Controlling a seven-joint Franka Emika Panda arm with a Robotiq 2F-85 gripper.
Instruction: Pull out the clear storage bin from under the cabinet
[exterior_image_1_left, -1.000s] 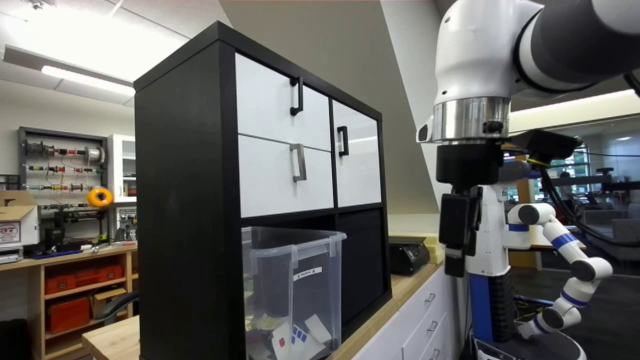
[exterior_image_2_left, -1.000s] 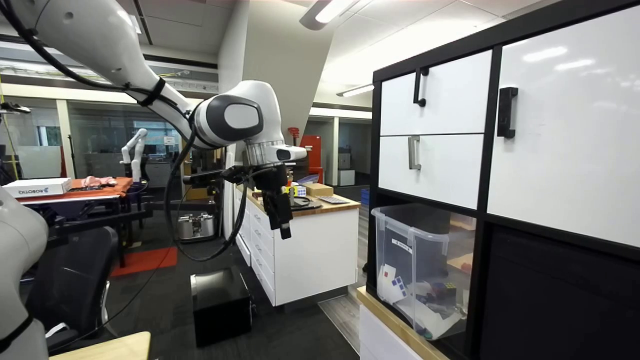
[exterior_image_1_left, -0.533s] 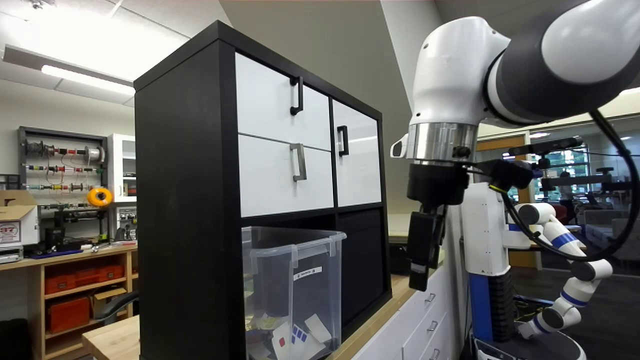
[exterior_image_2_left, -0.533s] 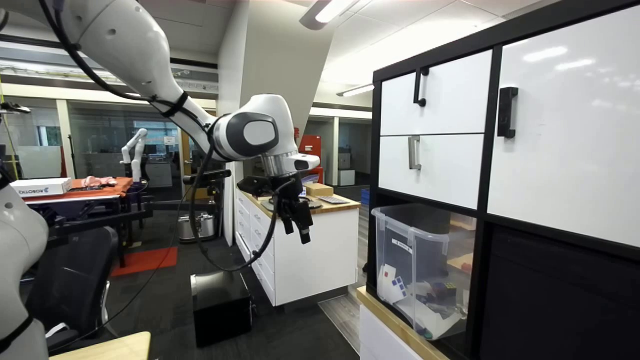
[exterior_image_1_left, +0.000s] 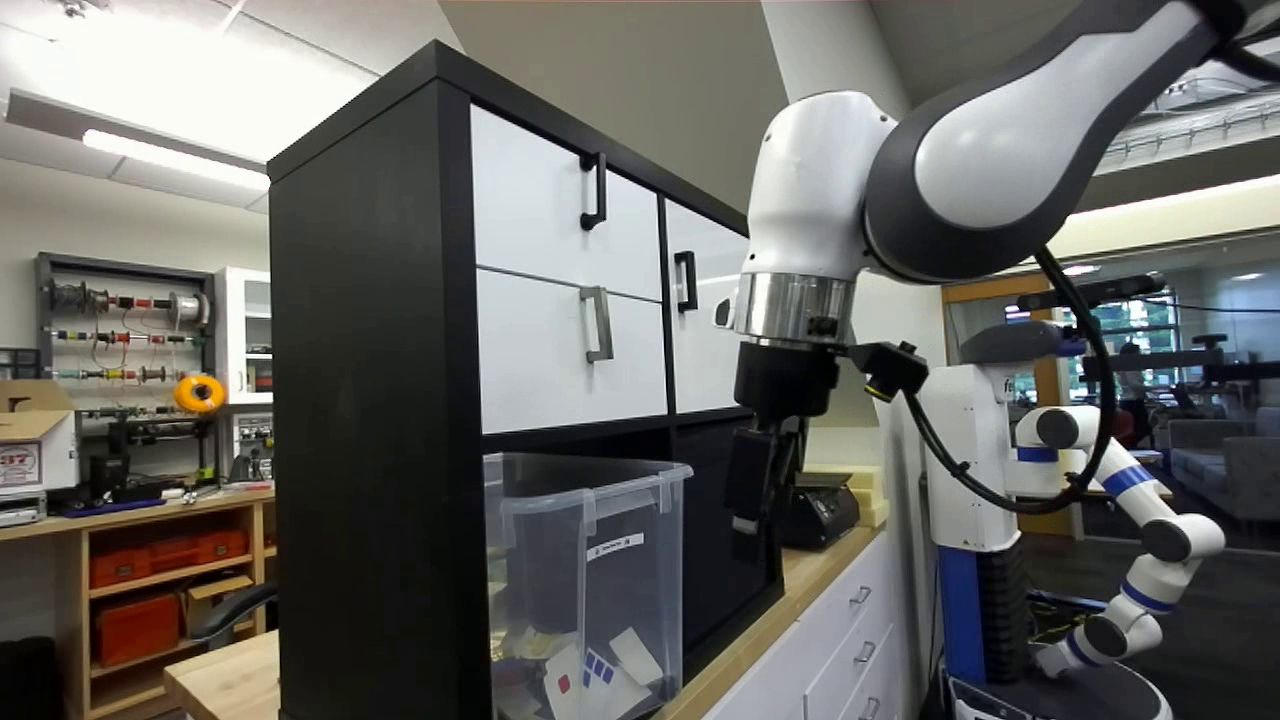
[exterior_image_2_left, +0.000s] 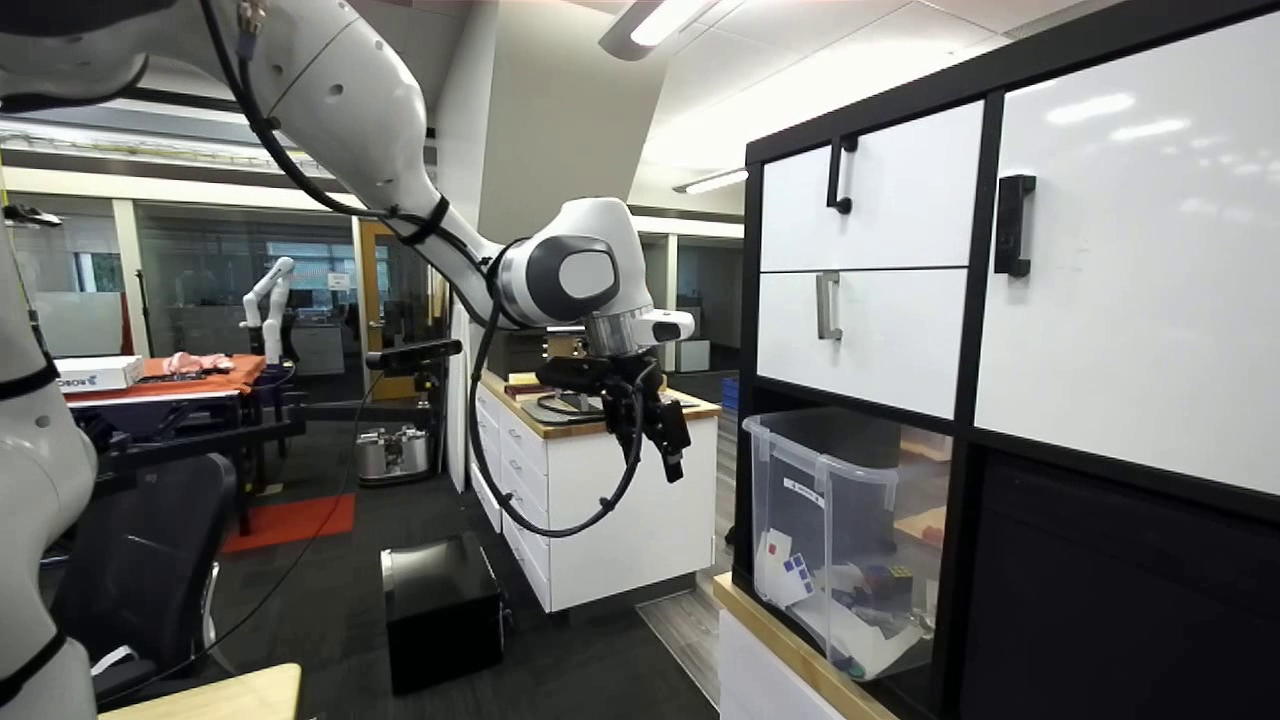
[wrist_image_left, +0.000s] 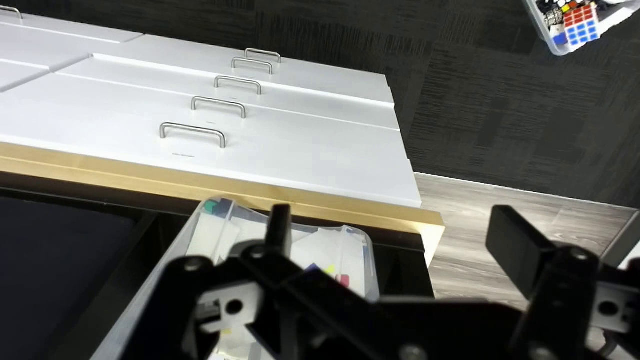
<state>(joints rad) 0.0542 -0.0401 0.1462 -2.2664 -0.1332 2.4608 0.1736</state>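
The clear storage bin (exterior_image_1_left: 630, 570) stands in the lower cube of the black cabinet (exterior_image_1_left: 360, 400), below two white drawers. Its thick rim and front wall show at the cube's opening, with cards and small items inside. Both also appear in an exterior view, the bin (exterior_image_2_left: 800, 520) and the cabinet (exterior_image_2_left: 870, 200). My gripper (exterior_image_1_left: 745, 525) hangs in front of the cabinet, apart from the bin; it also shows in an exterior view (exterior_image_2_left: 660, 462). In the wrist view the gripper (wrist_image_left: 392, 212) has its fingers wide apart with nothing between them. The left finger covers part of the bin (wrist_image_left: 369, 265).
A wooden counter edge (wrist_image_left: 240, 187) runs in front of the cabinet, above white drawers with metal handles (wrist_image_left: 192, 129). A black device (exterior_image_1_left: 818, 510) stands beside the cabinet. A clear container with a red and blue cube (wrist_image_left: 580, 25) is at the wrist view's top right.
My arm and gripper have moved toward the cabinet front and the bin, and the gripper has become tilted. The bin and the cabinet have not moved.
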